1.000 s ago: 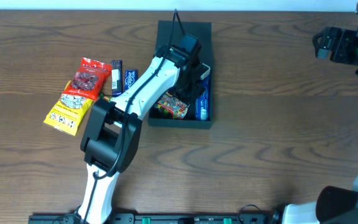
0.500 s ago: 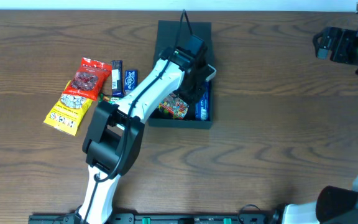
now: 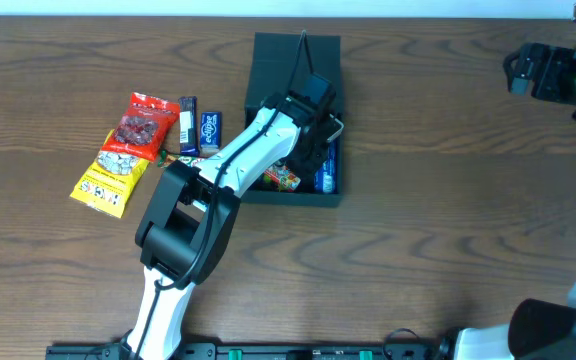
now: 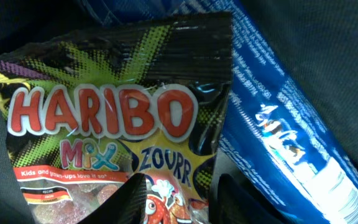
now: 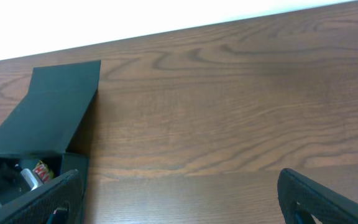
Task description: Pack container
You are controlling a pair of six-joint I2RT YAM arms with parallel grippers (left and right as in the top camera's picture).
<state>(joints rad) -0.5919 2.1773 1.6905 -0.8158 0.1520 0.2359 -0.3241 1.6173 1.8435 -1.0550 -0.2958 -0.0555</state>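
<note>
Container (image 3: 273,60) sat at upper centre of the overhead view on the table (image 3: 448,200), lid flap thrown back toward the top edge. Left gripper (image 4: 182,202) was down inside it. Its fingers (image 4: 132,202) stood partly apart over the lower edge of a Haribo bag (image 4: 104,124). I could not tell whether they touched the bag. A blue packet (image 4: 278,137) lay just beside the bag, on its right in the wrist view.

Right gripper (image 5: 179,202) hung at upper right of the overhead view, well apart from the container. Its fingers (image 5: 48,199) were spread wide with nothing between them.

Left of the container lay a red packet (image 3: 146,125), a yellow packet (image 3: 108,180) and a blue bar (image 3: 208,130).
</note>
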